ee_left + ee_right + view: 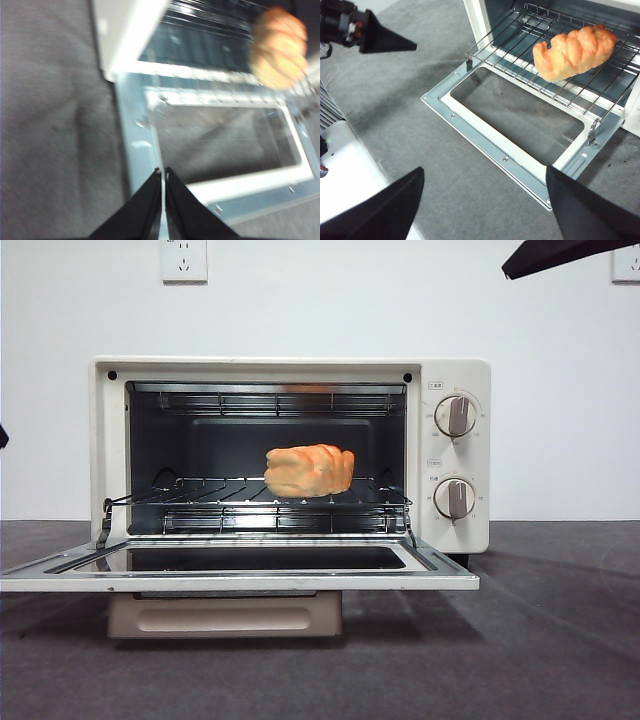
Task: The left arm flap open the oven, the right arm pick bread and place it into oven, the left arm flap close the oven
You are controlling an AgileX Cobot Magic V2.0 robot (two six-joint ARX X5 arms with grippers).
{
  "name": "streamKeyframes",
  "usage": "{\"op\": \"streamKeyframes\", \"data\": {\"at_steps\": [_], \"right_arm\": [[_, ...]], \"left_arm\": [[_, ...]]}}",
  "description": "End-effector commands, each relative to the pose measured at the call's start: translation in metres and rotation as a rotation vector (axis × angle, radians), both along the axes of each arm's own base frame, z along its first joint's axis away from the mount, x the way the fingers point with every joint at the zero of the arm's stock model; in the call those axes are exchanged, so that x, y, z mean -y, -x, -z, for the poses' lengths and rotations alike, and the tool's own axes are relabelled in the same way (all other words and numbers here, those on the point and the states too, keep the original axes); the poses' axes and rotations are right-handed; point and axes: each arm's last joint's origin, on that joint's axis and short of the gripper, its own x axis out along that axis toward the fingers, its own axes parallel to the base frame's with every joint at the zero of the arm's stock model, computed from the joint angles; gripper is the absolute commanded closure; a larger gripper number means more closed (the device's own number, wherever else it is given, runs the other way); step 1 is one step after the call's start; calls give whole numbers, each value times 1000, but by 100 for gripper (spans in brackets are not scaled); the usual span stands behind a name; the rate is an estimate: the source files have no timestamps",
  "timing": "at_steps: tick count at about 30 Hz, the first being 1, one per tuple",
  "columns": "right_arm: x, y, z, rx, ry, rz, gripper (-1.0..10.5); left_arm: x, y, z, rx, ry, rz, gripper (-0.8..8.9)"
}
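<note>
**Bread on the rack, oven door down flat**

The left gripper (163, 172) is pinched tight, its two black jaws pressed tip to tip with nothing between them, and it hangs just off the outer edge of the oven's lowered door (220, 187). In the right wrist view that same gripper (412, 46) shows as a dark pointed tip over the grey table (405, 115), off the hinge-side corner of the door and apart from it.

The right gripper (482, 187) is spread wide and empty, one jaw at each side of its view, above the table just in front of the door's outer edge (492, 152). In the front view a black arm tip (565, 254) pokes in above the oven's top right corner, high and well clear of it.

And there is the bread (309, 471), a golden, ridged loaf lying on the wire rack (215, 495) inside the oven (455, 455), toward the knob side of the cavity. No gripper touches it. The door (240, 578) lies fully open and level, its beige handle (224, 618) hanging below the front edge. Two round knobs (456, 416) sit one above the other on the oven's right panel.
</note>
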Motion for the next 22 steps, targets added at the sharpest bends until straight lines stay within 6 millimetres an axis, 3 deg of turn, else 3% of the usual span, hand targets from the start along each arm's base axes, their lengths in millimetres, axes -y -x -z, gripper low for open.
{"op": "streamKeyframes", "data": {"at_steps": [1, 13, 22], "right_arm": [[-2, 1, -3, 18, -2, -21, 570], [-2, 0, -3, 17, -2, -20, 570], [-2, 0, -3, 17, -2, -19, 570]], "left_arm": [[-8, -11, 10, -38, -23, 2, 799], [-15, -46, 51, -168, -34, 44, 799], [-14, -62, 74, -223, 9, 81, 799]]}}
